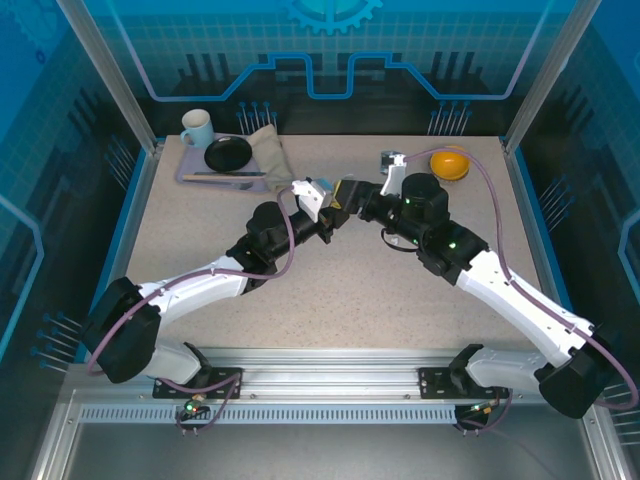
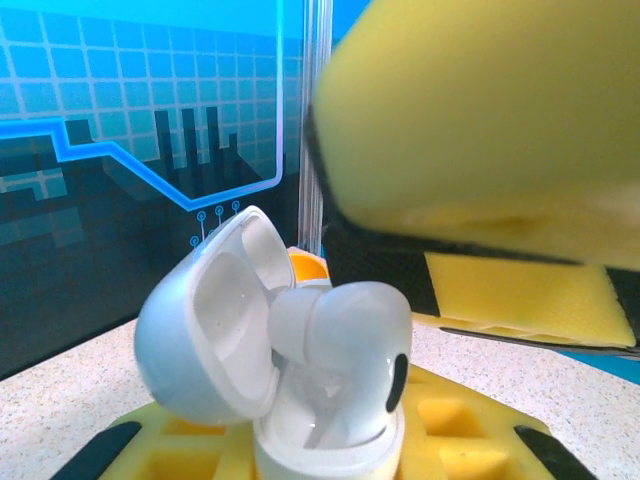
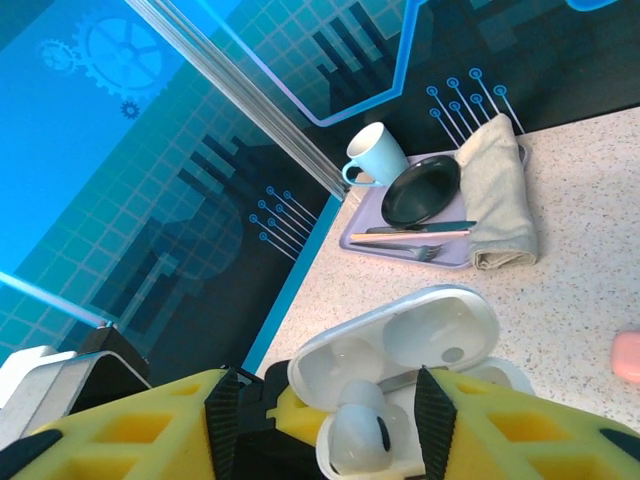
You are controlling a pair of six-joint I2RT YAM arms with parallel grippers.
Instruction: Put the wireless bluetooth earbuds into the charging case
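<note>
Top external: speckled table point(image 1: 400, 290), blue walls point(image 1: 40, 150), and one each of tray point(image 1: 190, 174), mug point(image 1: 197, 127), plate point(image 1: 228, 153), towel point(image 1: 268, 150), bowl point(image 1: 450, 163). Left gripper point(image 1: 322, 212) clamps the open case point(image 3: 420, 330), one white earbud point(image 3: 355, 435) sitting inside; right gripper point(image 3: 330, 420) sits spread open around it.

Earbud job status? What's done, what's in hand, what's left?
Done: one white earbud sits in the open white case, though it stands proud and may not be fully seated.
In hand: the left gripper clamps the case base, and the right gripper is open astride it.
Left: press that bud home, add its mate, shut the lid. A pink item waits on the table.
</note>
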